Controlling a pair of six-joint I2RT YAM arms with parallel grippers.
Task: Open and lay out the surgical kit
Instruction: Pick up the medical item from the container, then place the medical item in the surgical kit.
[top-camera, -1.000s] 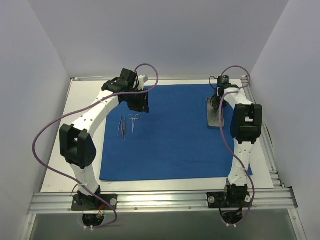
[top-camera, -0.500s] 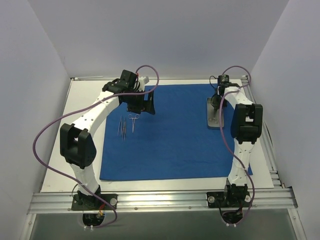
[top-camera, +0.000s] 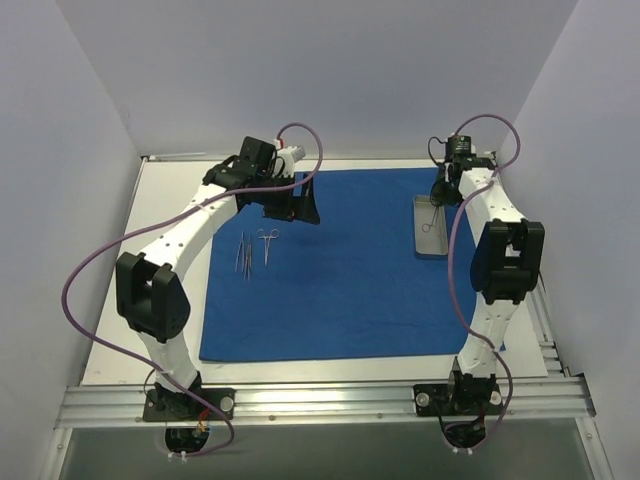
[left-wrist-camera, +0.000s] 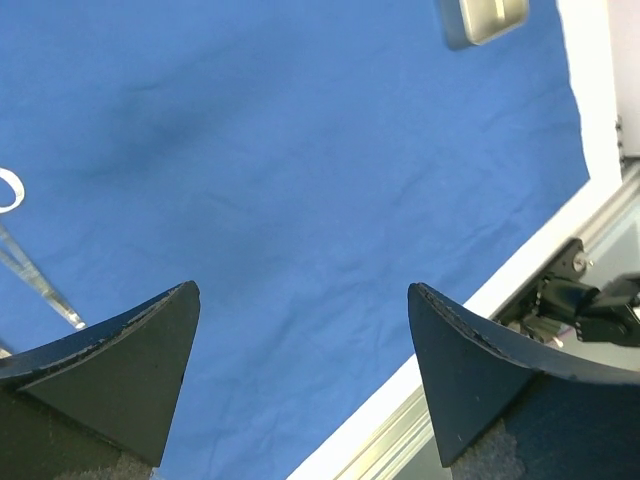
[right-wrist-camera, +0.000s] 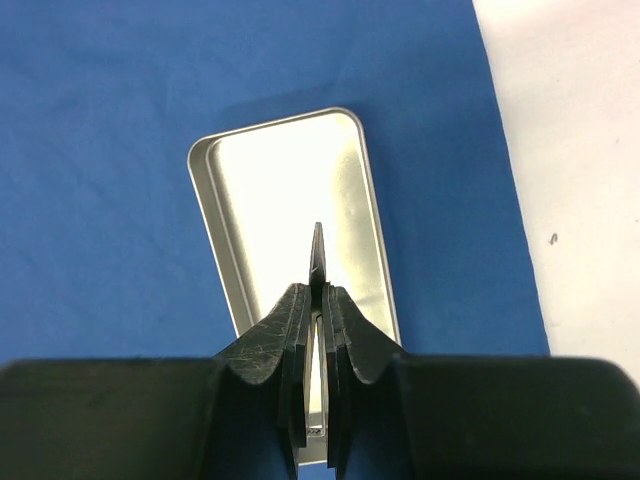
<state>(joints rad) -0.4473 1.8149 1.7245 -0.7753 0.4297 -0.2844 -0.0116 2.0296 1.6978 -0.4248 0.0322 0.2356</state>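
The royal-blue cloth (top-camera: 350, 270) lies spread flat on the table. Thin silver forceps and tweezers (top-camera: 255, 250) lie side by side on its left part. My left gripper (top-camera: 300, 208) hangs open and empty above the cloth, just right of them; in the left wrist view (left-wrist-camera: 300, 288) one instrument (left-wrist-camera: 35, 280) shows at the left edge. My right gripper (top-camera: 440, 192) is shut on a thin metal instrument (right-wrist-camera: 317, 255), seen edge-on, above a silver tray (right-wrist-camera: 215, 215) at the cloth's far right.
The silver tray (top-camera: 430, 245) sits on the cloth near its far right corner and also shows in the left wrist view (left-wrist-camera: 482, 18). White table borders the cloth. An aluminium rail (top-camera: 320, 400) runs along the near edge with both arm bases.
My right arm has risen and drawn back from the tray, so more of the tray now shows. My left gripper has swung slightly to the right over the cloth.
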